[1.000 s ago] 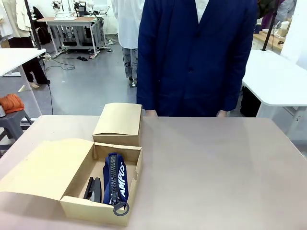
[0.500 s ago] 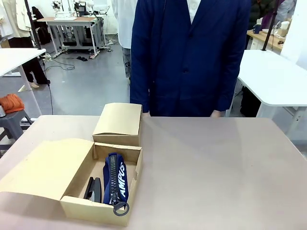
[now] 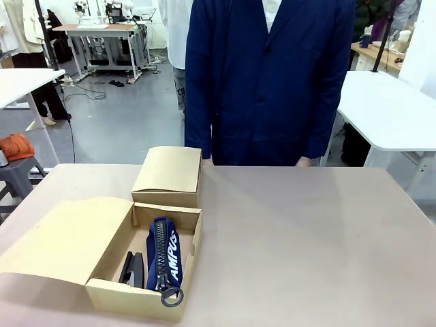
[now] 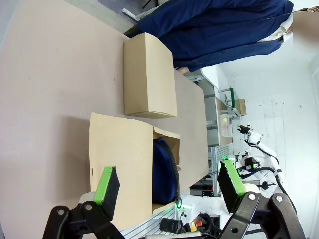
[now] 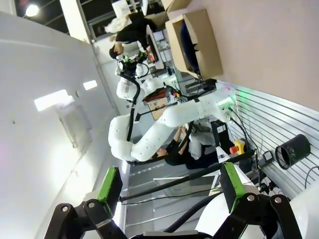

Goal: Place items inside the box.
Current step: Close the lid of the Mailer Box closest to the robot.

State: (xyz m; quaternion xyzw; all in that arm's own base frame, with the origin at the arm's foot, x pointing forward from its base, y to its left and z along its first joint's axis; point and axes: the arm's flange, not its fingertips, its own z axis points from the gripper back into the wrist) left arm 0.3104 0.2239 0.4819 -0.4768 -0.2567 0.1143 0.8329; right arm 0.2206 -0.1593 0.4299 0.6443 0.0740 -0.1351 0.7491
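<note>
An open cardboard box sits at the table's near left, its lid flap folded out to the left. Inside lie two items: a navy zip pencil case with white print and a black stapler beside it on the left. In the left wrist view my left gripper hangs open above the table, well back from the box, where the navy case shows. My right gripper is open and holds nothing, far from the box.
A closed cardboard box stands just behind the open one. A person in a navy coat stands at the table's far edge. The tabletop stretches bare to the right of the boxes.
The person has shifted a little to the left. The boxes and the items in them have not moved.
</note>
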